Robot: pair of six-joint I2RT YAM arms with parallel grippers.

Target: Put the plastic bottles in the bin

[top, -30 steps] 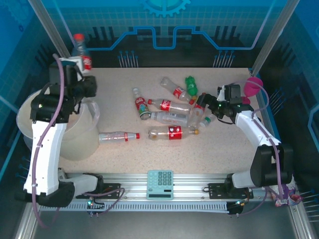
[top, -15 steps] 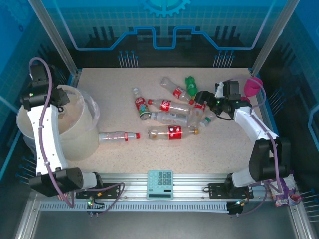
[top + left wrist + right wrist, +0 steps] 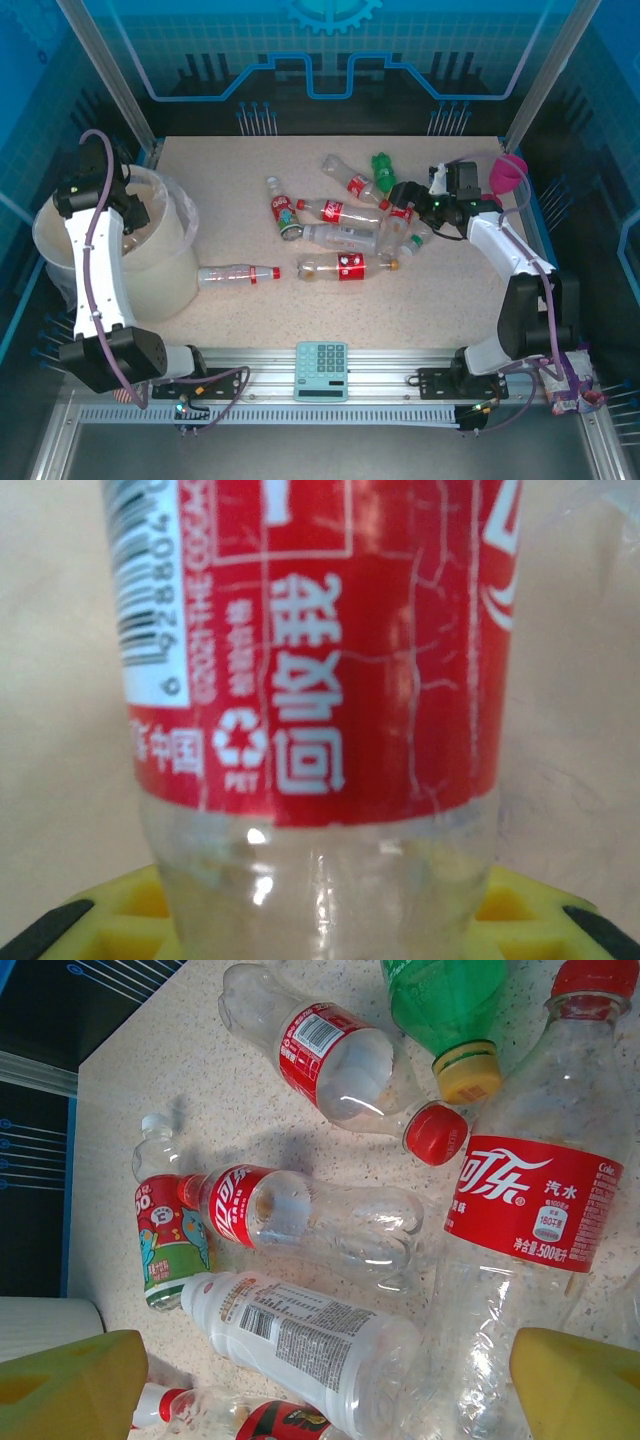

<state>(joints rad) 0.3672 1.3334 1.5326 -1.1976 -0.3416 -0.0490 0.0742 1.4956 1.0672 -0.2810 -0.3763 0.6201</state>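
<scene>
1. We see the big white bin (image 3: 165,268) at the left side of the worktop (image 3: 300,150).
2. The left arm bends over the top of the bin.
3. The yellow left fingers (image 3: 125,920) seem to be squeezed on a red-label bottle (image 3: 330,680). We can see just their tips at the bottom of the close picture.
4. The cream inside of the bin is all around that bottle.
5. The right fingers (image 3: 70,1385) are wide apart and hold nothing.
6. They hang just over the pile of bottles (image 3: 345,215) in the right middle of the worktop.
7. Under the gap between them lies a tall bottle (image 3: 530,1200) with a red cap and a red label.
8. A green bottle (image 3: 450,1000) with a yellow cap lies just beside its top end.
9. A white-label bottle (image 3: 300,1340) lies lower down, near the left yellow finger in that view.
10. A lone bottle (image 3: 238,274) lies on its side away from the pile, close to the bin.
11. A pink cup (image 3: 508,175) sits by the right edge of the worktop, beside the right arm.
</scene>
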